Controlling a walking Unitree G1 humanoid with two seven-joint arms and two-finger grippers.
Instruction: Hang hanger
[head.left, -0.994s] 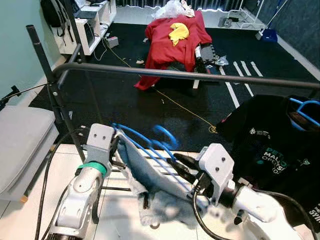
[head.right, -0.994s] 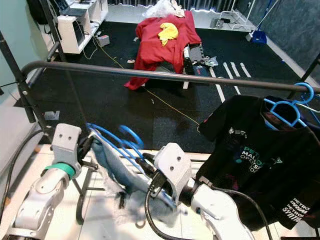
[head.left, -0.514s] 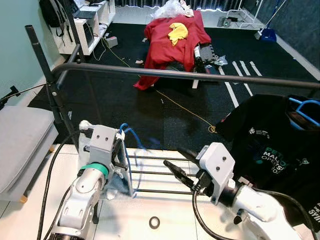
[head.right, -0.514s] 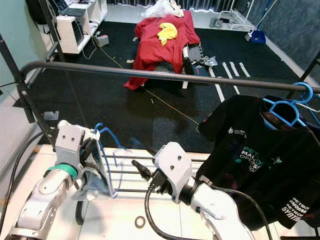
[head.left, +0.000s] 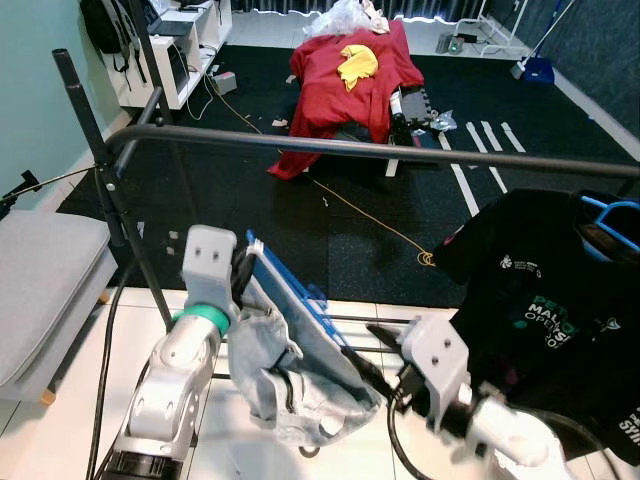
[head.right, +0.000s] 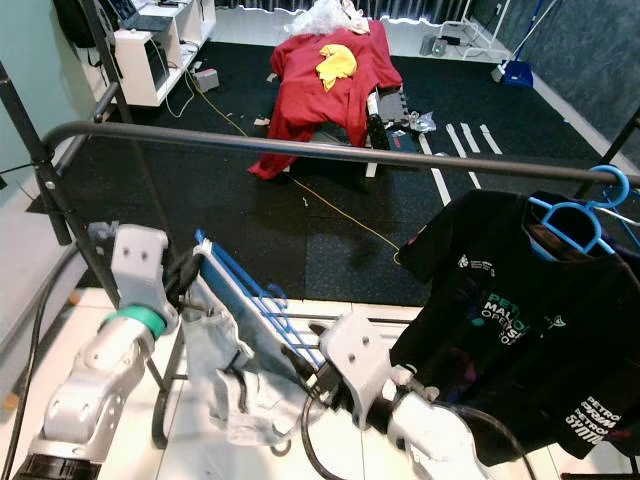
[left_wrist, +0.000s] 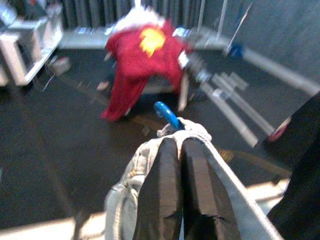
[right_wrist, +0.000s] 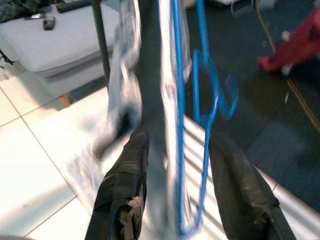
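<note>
Blue hanger with grey garment held below the clothes rail (head.left: 360, 148).
The black T-shirt (head.left: 545, 300) hangs at the rail's right end. The grey garment (head.left: 290, 365) droops from the blue hanger (head.left: 290, 295), low between both arms. The left end effector (left_wrist: 182, 150) is clamped together on its upper end; the right end effector (right_wrist: 180, 160), fingers apart, straddles the lower end.

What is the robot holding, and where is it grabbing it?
The left gripper pinches the blue hanger with grey clothes at one end, fingers shut on it. The right gripper is open around the other end, not squeezing.
</note>
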